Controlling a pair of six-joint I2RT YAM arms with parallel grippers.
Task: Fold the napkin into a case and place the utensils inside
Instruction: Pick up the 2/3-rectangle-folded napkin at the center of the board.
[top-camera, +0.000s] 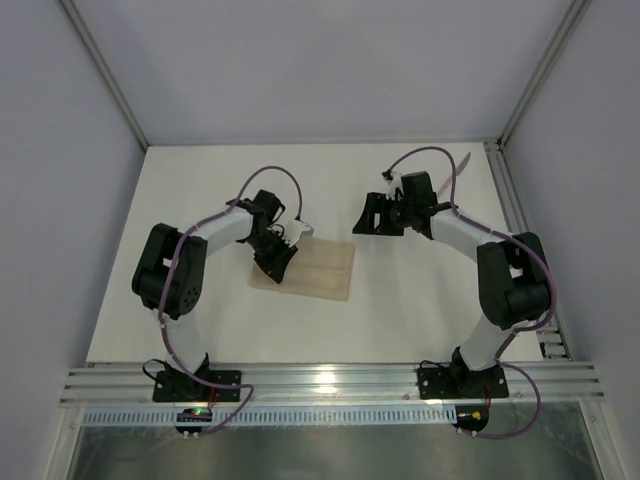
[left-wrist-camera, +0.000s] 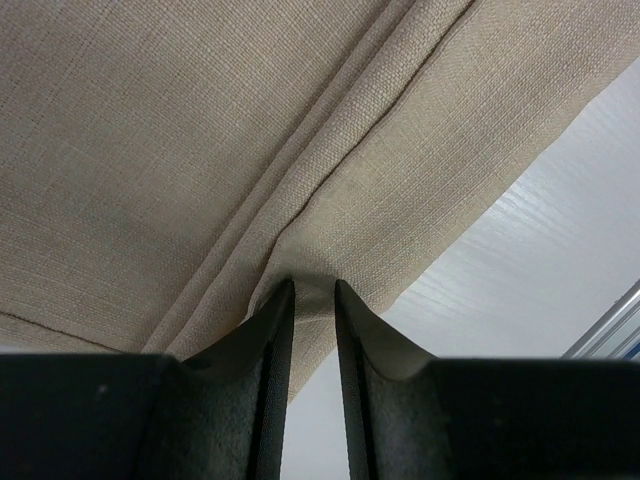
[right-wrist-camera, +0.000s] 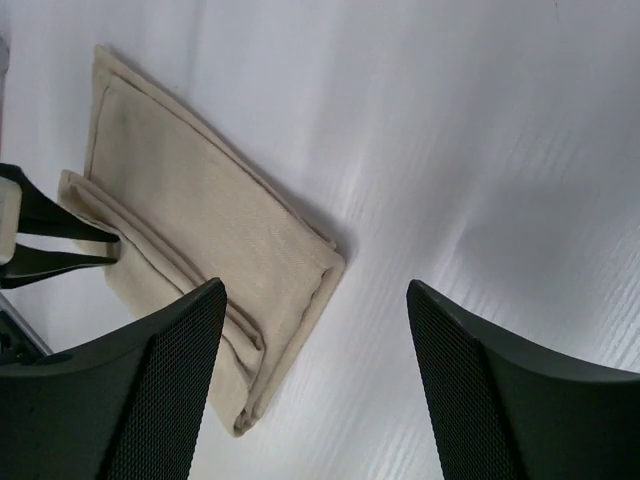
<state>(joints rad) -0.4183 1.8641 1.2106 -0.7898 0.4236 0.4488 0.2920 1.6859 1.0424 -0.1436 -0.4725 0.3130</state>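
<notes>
The napkin (top-camera: 315, 268), folded into a flat oblong, is laid on the table (top-camera: 200, 200) between the two arms, with its long axis running roughly left to right. Its left end is pinched in the nearly closed jaws of the left gripper (left-wrist-camera: 312, 292) — a hemmed fold is clamped there. The right gripper (right-wrist-camera: 315, 295) is spread wide and empty, near the cloth's free right end but clear of it. The left arm is therefore the nearer — any approach by the right arm is judged to be leftward, along the long axis.

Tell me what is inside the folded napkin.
Nothing shows: the napkin lies folded flat on the table, layers covering its inside. The left gripper pinches one edge fold.
</notes>
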